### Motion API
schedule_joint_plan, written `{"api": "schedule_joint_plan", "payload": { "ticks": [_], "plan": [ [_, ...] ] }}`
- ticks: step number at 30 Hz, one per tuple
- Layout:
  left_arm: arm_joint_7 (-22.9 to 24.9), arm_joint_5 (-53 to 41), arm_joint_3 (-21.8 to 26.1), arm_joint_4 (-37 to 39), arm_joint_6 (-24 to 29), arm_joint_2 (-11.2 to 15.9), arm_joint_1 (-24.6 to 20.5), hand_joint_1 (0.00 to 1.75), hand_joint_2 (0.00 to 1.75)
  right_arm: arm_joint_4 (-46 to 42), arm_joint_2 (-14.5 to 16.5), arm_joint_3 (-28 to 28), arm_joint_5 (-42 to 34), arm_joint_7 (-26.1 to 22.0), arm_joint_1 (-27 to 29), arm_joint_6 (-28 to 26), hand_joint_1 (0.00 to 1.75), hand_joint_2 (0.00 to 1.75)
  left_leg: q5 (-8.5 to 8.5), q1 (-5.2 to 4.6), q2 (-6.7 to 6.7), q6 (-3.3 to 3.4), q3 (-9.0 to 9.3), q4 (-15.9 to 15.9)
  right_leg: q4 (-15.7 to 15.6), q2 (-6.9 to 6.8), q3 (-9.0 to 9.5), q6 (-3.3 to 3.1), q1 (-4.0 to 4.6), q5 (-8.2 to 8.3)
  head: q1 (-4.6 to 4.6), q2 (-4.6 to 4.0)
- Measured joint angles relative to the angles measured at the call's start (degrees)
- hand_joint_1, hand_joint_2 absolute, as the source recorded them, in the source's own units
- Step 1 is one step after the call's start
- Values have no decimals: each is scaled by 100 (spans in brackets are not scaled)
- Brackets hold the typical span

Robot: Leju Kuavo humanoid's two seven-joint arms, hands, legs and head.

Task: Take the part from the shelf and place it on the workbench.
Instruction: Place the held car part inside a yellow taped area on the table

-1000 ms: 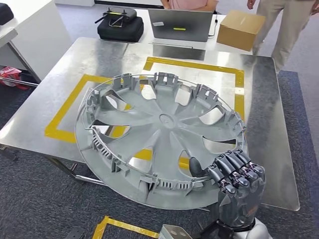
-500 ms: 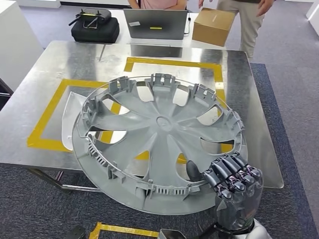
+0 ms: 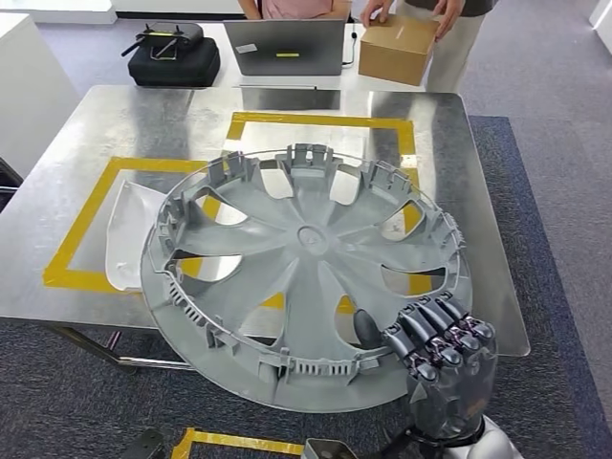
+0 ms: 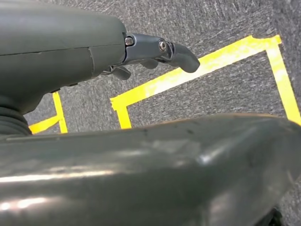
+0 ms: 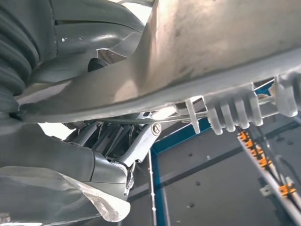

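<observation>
The part is a big grey wheel cover [image 3: 303, 258], inner ribbed side up, held tilted over the front edge of the metal workbench [image 3: 144, 124]. My right hand [image 3: 444, 359] grips its near right rim, thumb through a spoke opening and fingers curled over the edge. In the right wrist view the cover's rim [image 5: 213, 42] runs across my right hand [image 5: 71, 155], with the fingers [image 5: 106, 136] beneath it. My left hand [image 4: 71, 47] hangs over the carpet with a finger stretched out, holding nothing.
Yellow tape rectangles mark the workbench top. A pale flat piece [image 3: 126, 239] lies on it at the left, partly under the cover. Behind it stand a laptop [image 3: 287, 48], a black case [image 3: 173, 57] and a cardboard box [image 3: 397, 48] with a person's hands on it.
The whole picture has shifted, so the camera has moved and the workbench sits squarer in view. The cover stays in my right hand. A person's hands have come onto the cardboard box.
</observation>
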Motion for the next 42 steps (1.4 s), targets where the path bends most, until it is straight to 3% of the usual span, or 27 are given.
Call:
{"api": "schedule_joint_plan", "payload": {
  "ticks": [6,16,22,33,41,42],
  "plan": [
    [-251,-9,-115,577,-9,-148,-251,0,0,481,-4,-11,-47,191,-45,0,175,175,2,-2,0,-18,-5,1,1,-3,3,-3,-1,3,2,0],
    [-521,-90,-189,1687,-221,-338,-752,0,0,2379,-74,-40,-989,681,-761,26,175,175,8,-22,-1,-24,-19,24,1,-5,-1,3,-23,32,3,0],
    [-549,-183,-203,2031,-310,-382,-922,0,0,3018,-110,-26,-1614,760,-1278,927,175,175,7,-25,0,-24,-19,25,1,-4,-5,3,-26,32,1,0],
    [-549,-296,-207,2300,-299,-423,-1127,0,0,3949,-229,-120,-1376,845,-1939,1333,175,175,13,-26,-1,-24,-20,30,1,-5,-5,7,-28,38,2,0],
    [-447,-402,-202,2331,-210,-448,-1251,0,0,4093,-334,-110,-1299,460,-2126,1353,175,175,13,-27,0,-24,-20,30,1,-3,-5,7,-28,39,2,0],
    [-438,-412,-199,2337,-201,-449,-1256,0,44,4094,-334,-97,-1303,433,-2126,1353,131,131,13,-27,0,-24,-20,30,1,-4,-5,7,-28,39,1,0]
  ]
}}
